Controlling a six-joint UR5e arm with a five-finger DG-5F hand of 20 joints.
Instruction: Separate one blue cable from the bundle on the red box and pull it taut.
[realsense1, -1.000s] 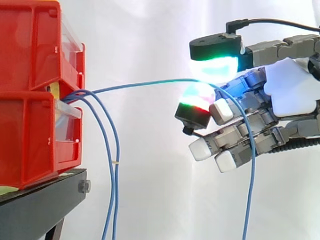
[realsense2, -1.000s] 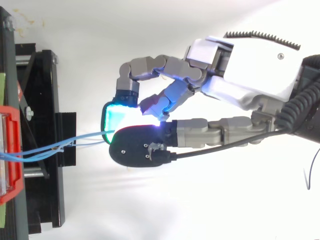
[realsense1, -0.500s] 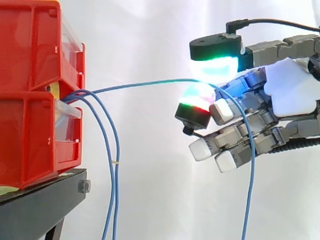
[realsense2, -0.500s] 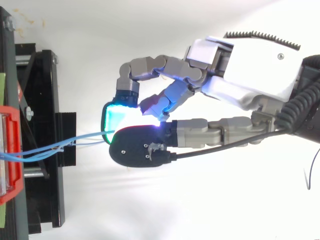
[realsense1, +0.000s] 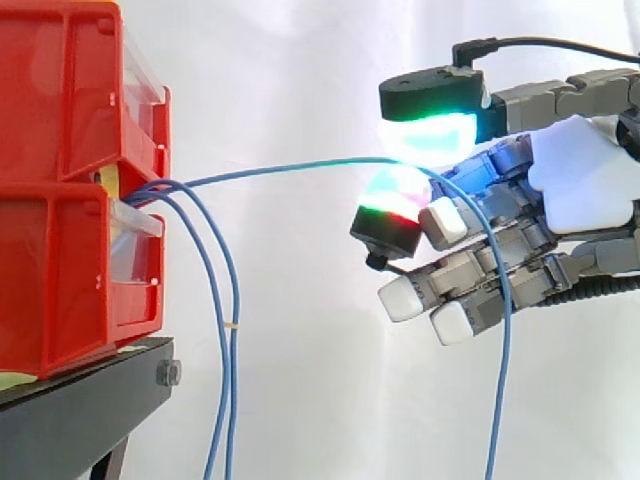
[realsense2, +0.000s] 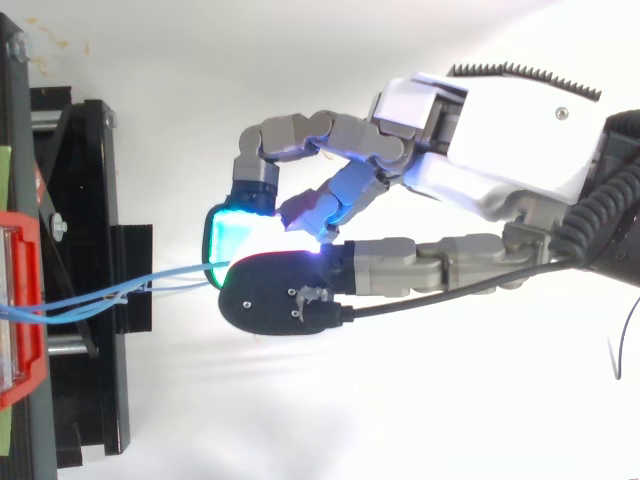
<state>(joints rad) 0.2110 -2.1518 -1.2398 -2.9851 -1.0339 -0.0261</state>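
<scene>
White curtain (realsense1: 300, 70) all the way across the back, nothing fancy. Over on the left of the side view you've got two red bins (realsense1: 60, 180) stacked one on the other, sitting on the black stand (realsense1: 85, 400). The lower one has a clear front panel.

Next biggest thing is the hand (realsense1: 585, 175), coming in from the right, about level with the top bin and well clear of the bins. From the top view the hand (realsense2: 500, 150) reaches leftward toward the stand.

Fingers are curled in. Two of the fingertips (realsense1: 435, 130), one glowing green on top and another glowing red and green right below it, are closed in a narrow pinch on one blue cable (realsense1: 290, 168). The rest of the fingers are bent loosely underneath with white tips, not gripping anything as far as I can see.

That cable comes out of the gap between the two bins and runs across to the pinch almost straight, with just a slight upward bow. Past the pinch it drapes over the lower fingers and hangs down out of frame.

Two other blue cables (realsense1: 225, 300) come out of that same gap, loop over and hang slack just beside the lower bin.
</scene>
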